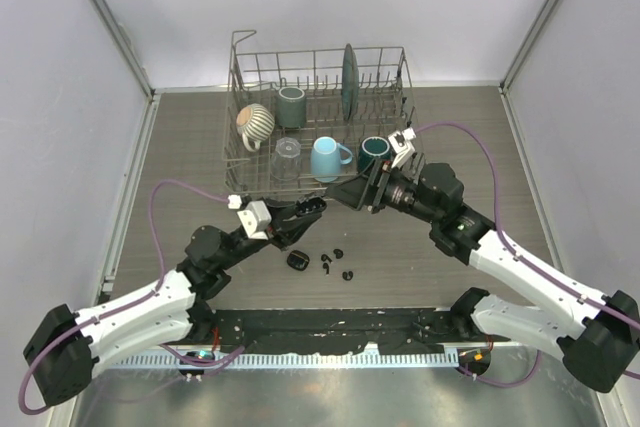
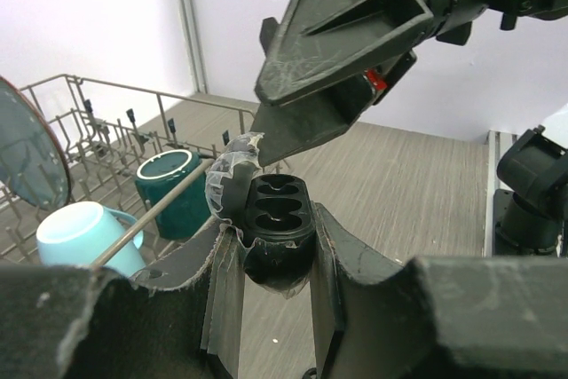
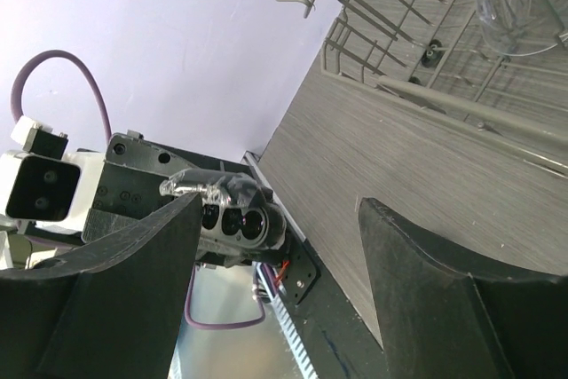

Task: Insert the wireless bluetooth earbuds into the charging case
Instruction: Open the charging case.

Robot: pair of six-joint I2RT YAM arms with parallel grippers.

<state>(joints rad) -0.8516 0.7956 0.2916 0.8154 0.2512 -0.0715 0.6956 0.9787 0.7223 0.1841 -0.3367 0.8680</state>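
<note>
Between fingers of my left claw [image 2: 275, 246]: charging case [image 2: 282, 210] clamped, lid open, wells facing up for loading. My right claw [image 3: 284, 219] just ahead, spread, empty. Earbuds [image 1: 335, 262] below.

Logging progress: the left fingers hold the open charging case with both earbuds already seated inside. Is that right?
No. The left wrist view shows the left fingers holding the open charging case, but it is empty. The earbuds lie loose on the table, seen in the top view.
</note>
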